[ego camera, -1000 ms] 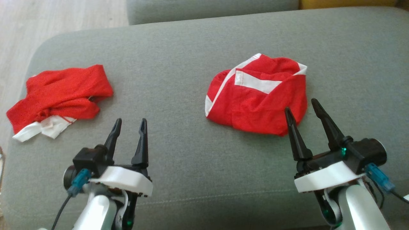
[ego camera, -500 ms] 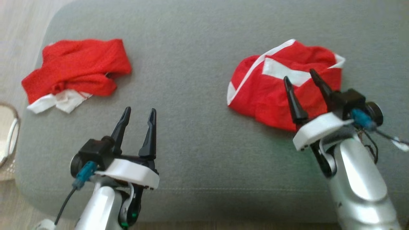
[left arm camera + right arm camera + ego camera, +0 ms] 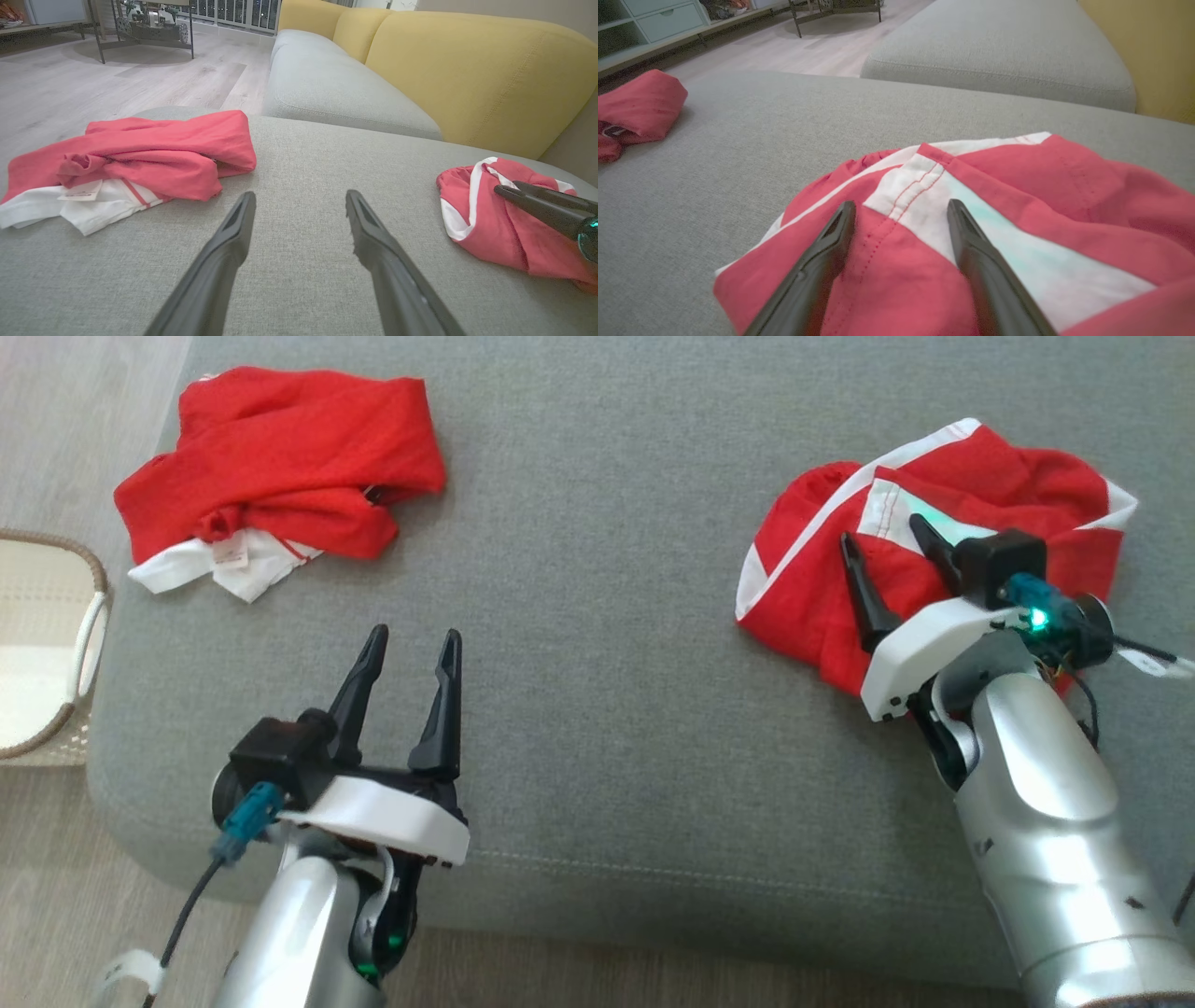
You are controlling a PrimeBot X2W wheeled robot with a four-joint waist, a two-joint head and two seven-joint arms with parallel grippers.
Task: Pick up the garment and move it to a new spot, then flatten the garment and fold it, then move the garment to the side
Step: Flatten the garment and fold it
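Grey cushion [image 3: 607, 616], crumpled red garment [image 3: 803, 607]

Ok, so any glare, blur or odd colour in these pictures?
Head view: sharp, with glare on the right forearm and a green glow on the right-hand garment. Right wrist view: the fingers look soft near the lens, and the garment's white stripe has a faint teal tint. Left wrist view: crisp, evenly lit.
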